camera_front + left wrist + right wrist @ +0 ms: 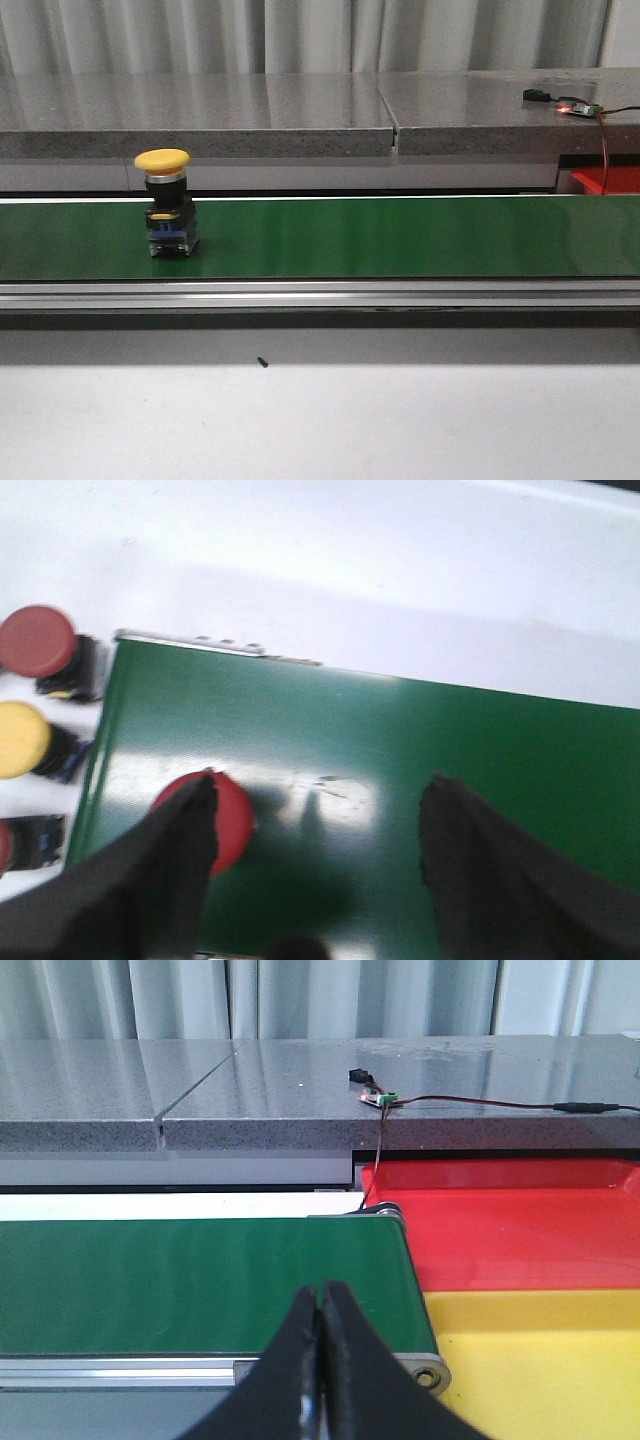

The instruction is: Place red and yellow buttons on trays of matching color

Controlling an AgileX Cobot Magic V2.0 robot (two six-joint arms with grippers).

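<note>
A yellow button [162, 200] stands upright on the green belt [400, 238] at its left part. In the left wrist view my left gripper [322, 795] is open above the belt [400, 740]. A red button [228, 818] on the belt lies partly behind one finger [185, 830], with nothing between the fingers. Beside the belt's end on the white table stand a red button [37, 642], a yellow button [22, 740] and the edge of another red one [5, 845]. My right gripper [322, 1295] is shut and empty, facing the belt's other end, beside the red tray [520, 1225] and yellow tray [540, 1360].
A grey stone ledge [300, 110] runs behind the belt, with a small circuit board and wires [575, 106] on it. An aluminium rail [320, 295] borders the belt's near side. A corner of the red tray [610, 180] shows at the far right.
</note>
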